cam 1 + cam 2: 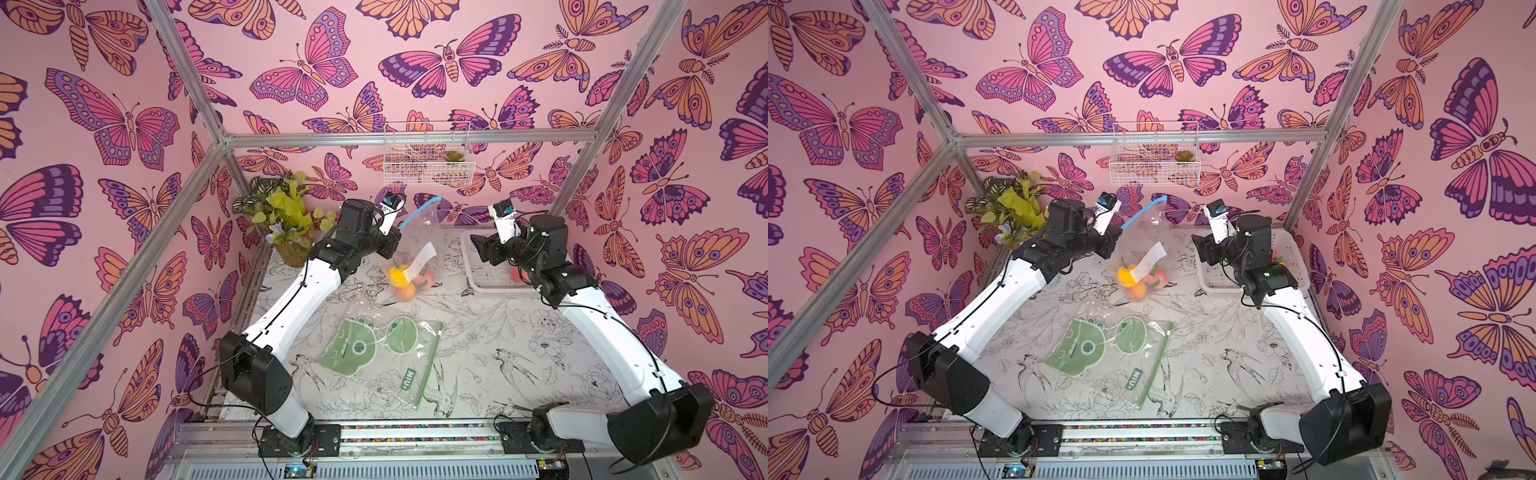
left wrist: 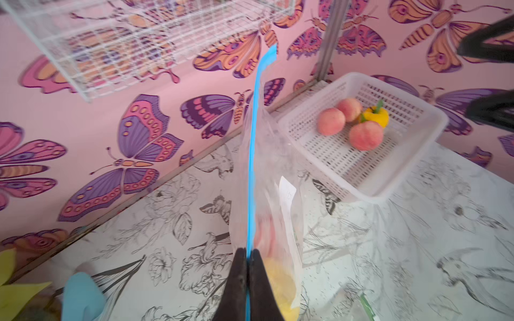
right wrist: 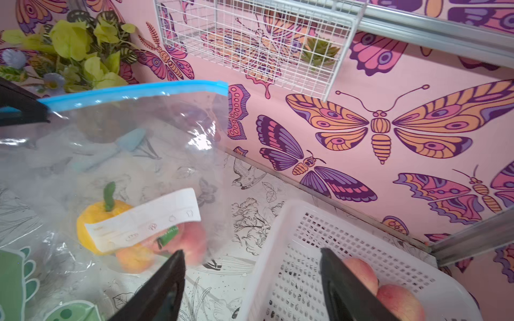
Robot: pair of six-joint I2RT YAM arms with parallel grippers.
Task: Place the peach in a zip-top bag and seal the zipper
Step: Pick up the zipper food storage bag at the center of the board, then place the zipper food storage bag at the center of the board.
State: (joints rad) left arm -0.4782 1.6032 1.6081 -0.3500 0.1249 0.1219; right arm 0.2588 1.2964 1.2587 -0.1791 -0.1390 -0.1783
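Note:
A clear zip-top bag (image 1: pixel 417 235) with a blue zipper (image 2: pixel 254 144) hangs upright over the back of the table. My left gripper (image 2: pixel 247 253) is shut on one end of the zipper strip. Inside the bag lie a peach (image 3: pixel 194 239), another orange-pink fruit (image 1: pixel 405 293) and a yellow pepper (image 3: pixel 94 219), behind a white label. My right gripper (image 3: pixel 251 251) is open and empty, hovering between the bag and a white basket (image 3: pixel 278 219). In both top views it (image 1: pixel 478 245) stands apart from the bag, to its right.
The white basket (image 2: pixel 361 180) at the back right holds three peaches (image 2: pixel 365 135) and a yellow pepper (image 2: pixel 377 115). A second clear bag with green shapes (image 1: pixel 386 353) lies mid-table. A potted plant (image 1: pixel 286 216) stands back left; a wire shelf (image 1: pixel 428 162) hangs on the back wall.

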